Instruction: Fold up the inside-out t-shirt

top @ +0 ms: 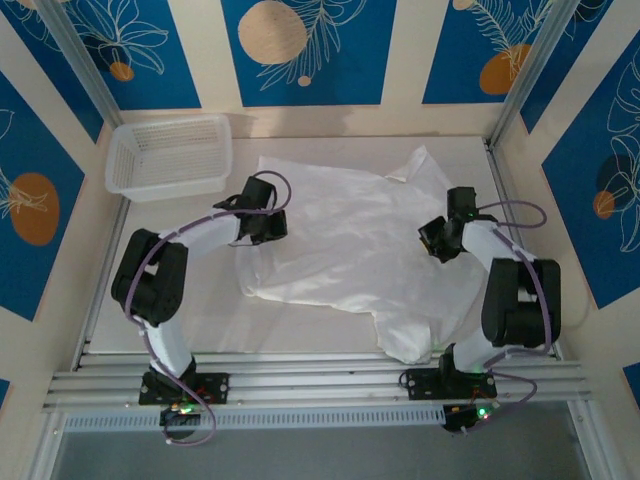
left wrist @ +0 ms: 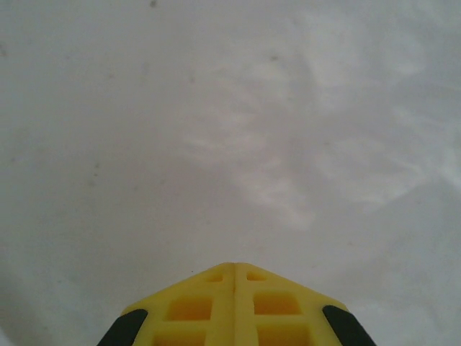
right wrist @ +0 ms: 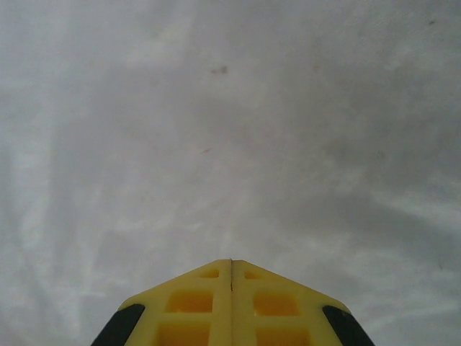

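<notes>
The inside-out t-shirt (top: 350, 250) lies spread and rumpled across the middle of the table, white and thin, with one part trailing toward the near right edge. My left gripper (top: 262, 222) hangs over the shirt's left side. In the left wrist view its yellow fingers (left wrist: 235, 265) are pressed together, nothing between them, with white cloth (left wrist: 230, 130) close below. My right gripper (top: 440, 238) is over the shirt's right side. In the right wrist view its yellow fingers (right wrist: 231, 262) also meet tip to tip, above wrinkled white fabric (right wrist: 230, 130).
A white plastic mesh basket (top: 170, 155) stands at the back left corner of the table, beside the shirt's far left edge. Patterned walls close the table in at the back and on both sides. The rail (top: 320, 385) with both arm bases runs along the near edge.
</notes>
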`<act>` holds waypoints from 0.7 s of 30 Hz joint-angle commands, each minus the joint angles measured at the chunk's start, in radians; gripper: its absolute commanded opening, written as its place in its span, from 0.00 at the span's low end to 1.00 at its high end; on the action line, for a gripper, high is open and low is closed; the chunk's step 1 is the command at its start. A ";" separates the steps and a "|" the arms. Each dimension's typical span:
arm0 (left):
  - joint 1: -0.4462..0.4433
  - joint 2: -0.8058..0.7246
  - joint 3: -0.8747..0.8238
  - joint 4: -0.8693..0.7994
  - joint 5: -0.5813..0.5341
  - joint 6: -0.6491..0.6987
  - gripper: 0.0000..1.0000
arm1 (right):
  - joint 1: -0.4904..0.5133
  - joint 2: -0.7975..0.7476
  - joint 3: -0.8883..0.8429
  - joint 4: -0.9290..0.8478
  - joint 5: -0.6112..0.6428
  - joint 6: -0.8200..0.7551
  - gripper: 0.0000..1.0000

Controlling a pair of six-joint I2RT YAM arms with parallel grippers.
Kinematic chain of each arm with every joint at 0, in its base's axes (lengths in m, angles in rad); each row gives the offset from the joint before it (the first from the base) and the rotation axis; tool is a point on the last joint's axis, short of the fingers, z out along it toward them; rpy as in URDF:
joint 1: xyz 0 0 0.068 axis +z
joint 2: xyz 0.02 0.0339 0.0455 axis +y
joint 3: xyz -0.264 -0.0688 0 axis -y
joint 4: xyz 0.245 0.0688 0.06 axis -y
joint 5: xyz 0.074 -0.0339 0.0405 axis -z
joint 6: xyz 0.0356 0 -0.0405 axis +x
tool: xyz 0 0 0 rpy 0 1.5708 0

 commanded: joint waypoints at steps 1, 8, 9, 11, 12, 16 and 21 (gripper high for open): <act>0.003 0.015 -0.023 0.027 -0.086 -0.058 0.00 | 0.034 0.097 0.057 0.038 0.013 0.019 0.00; 0.003 -0.015 -0.168 0.081 -0.161 -0.147 0.00 | 0.096 0.322 0.245 -0.012 0.085 -0.044 0.00; 0.003 -0.026 -0.197 0.096 -0.171 -0.161 0.00 | 0.099 0.342 0.269 -0.012 0.083 -0.057 0.00; 0.005 -0.047 -0.250 0.121 -0.193 -0.179 0.00 | 0.098 0.382 0.315 -0.001 0.075 -0.084 0.00; 0.007 -0.055 -0.264 0.125 -0.202 -0.182 0.00 | 0.097 0.402 0.341 -0.001 0.068 -0.096 0.00; 0.031 -0.084 -0.262 0.143 -0.190 -0.169 0.00 | 0.092 0.466 0.480 -0.026 0.017 -0.150 0.00; 0.038 -0.184 -0.205 0.115 -0.181 -0.114 0.11 | 0.059 0.409 0.545 -0.063 -0.080 -0.184 0.00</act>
